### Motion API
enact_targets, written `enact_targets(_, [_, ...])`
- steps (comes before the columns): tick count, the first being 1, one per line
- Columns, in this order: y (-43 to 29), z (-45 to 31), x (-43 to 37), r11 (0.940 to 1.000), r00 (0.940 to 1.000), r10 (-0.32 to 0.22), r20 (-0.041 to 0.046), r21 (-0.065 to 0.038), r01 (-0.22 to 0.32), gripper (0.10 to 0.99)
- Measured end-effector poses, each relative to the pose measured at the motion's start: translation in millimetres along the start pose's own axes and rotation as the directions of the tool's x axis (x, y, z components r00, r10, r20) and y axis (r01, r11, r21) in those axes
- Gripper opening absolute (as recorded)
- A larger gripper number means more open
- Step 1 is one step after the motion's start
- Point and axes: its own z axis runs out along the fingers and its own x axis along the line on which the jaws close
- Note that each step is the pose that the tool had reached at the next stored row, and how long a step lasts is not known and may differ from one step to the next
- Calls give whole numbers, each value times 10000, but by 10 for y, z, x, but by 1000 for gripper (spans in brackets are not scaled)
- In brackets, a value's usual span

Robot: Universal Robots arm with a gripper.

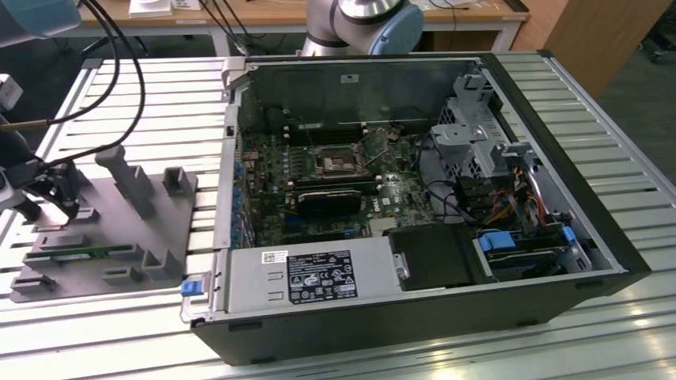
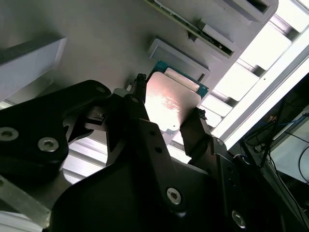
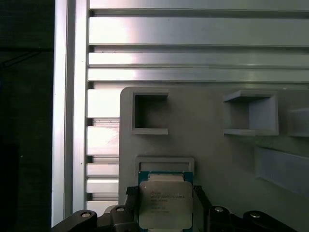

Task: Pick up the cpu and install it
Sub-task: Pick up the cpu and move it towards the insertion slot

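Faint grey print on silvery cpu [image 3: 165, 208] lid, illegible; thin green edge. Gripper [image 2: 169, 102] fingers [image 2: 197, 126] pinching opposite edges, over grey fixture [image 1: 100, 229], 9 o'clock of case [image 1: 423, 321].

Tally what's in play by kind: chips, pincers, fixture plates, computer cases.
cpu: 1
pincer: 1
grey fixture plate: 1
open computer case: 1
Total: 4

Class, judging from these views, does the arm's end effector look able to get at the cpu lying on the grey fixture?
Probably yes. The end effector is right at the cpu, which lies face up on the grey fixture, with nothing covering it or standing between them.
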Motion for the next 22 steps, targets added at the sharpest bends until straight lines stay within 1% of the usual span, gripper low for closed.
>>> enact_targets(8, [6,-29,0,10000,10000,0,-1,1,0,533])
enact_targets(22, [20,-125,-1,10000,10000,0,0,0,0,533])
